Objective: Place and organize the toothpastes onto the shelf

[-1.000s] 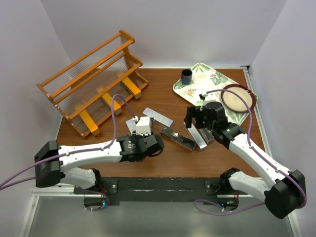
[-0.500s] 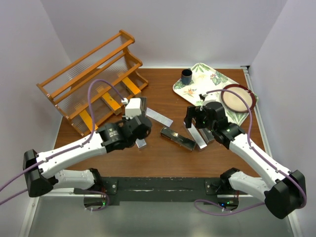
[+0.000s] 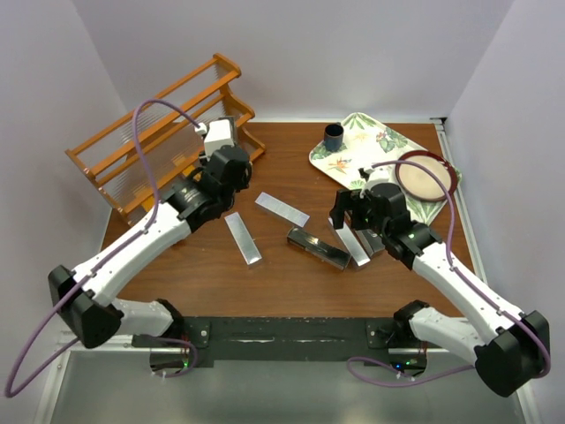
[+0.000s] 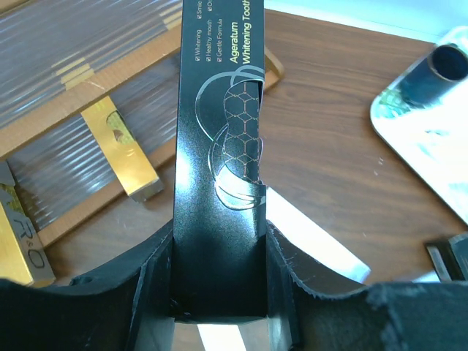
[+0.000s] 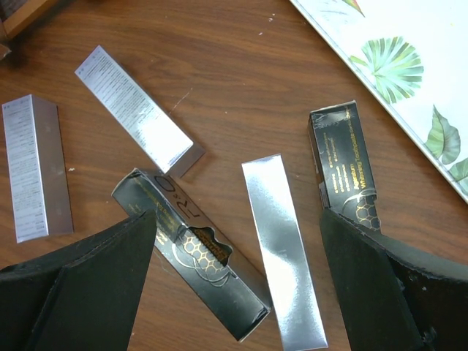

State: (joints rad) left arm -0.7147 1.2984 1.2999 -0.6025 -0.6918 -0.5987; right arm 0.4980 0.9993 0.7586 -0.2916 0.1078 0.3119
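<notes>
Black toothpaste carton [image 4: 219, 146] is clenched in the left jaws, its far end over the front edge of the orange wooden shelf [image 4: 88, 102], where gold cartons [image 4: 121, 150] lie on the lowest tier. The right jaws gape, grasping nothing, above silver cartons [image 5: 284, 248] and black cartons [image 5: 194, 252] loose on the desk [image 5: 241, 88].

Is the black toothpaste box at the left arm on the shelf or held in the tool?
Held: the left tool is shut on the black box, jaws pressing both sides.
</notes>
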